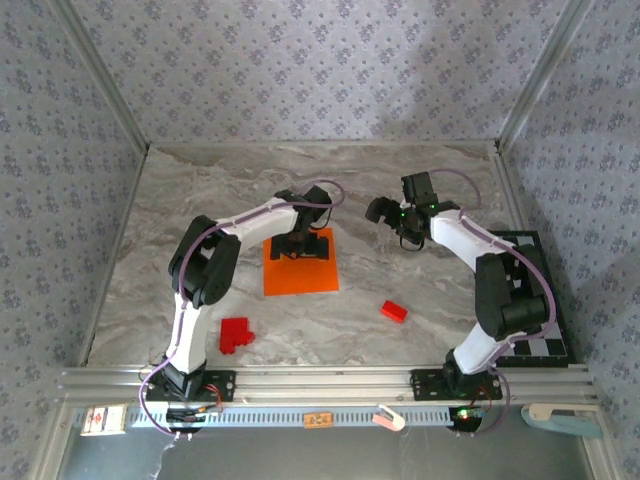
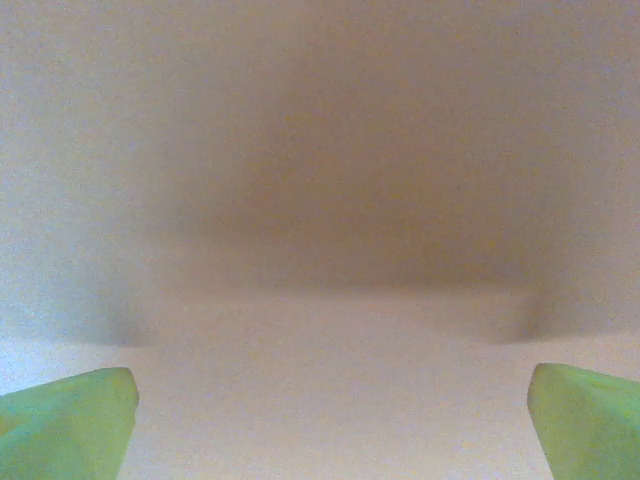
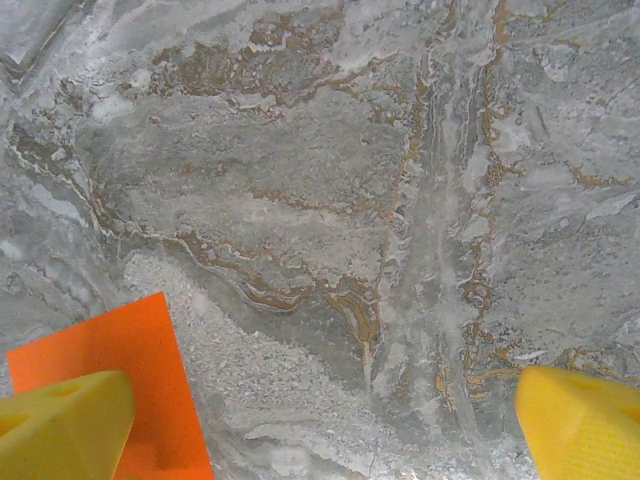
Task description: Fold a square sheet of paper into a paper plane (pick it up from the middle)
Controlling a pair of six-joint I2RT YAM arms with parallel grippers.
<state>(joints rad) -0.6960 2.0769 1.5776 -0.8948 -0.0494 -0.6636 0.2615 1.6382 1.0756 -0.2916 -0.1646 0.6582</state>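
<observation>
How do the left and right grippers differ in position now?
The left gripper is over the bright orange square sheet of paper; the right gripper is over the grey marble table beside it. The left gripper's view is blurred, apparently very close; the right gripper's is sharp. Both are open.

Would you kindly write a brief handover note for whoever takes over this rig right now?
Left end effector: open, down over the far part of the square sheet of paper; no grasp visible.
Right end effector: open and empty, above the bare table to the right of the sheet.
Sheet: lying flat mid-table, apparently unfolded.
Done: no fold made.
Left: pick the sheet up from the middle, then make every fold of the plane.
</observation>
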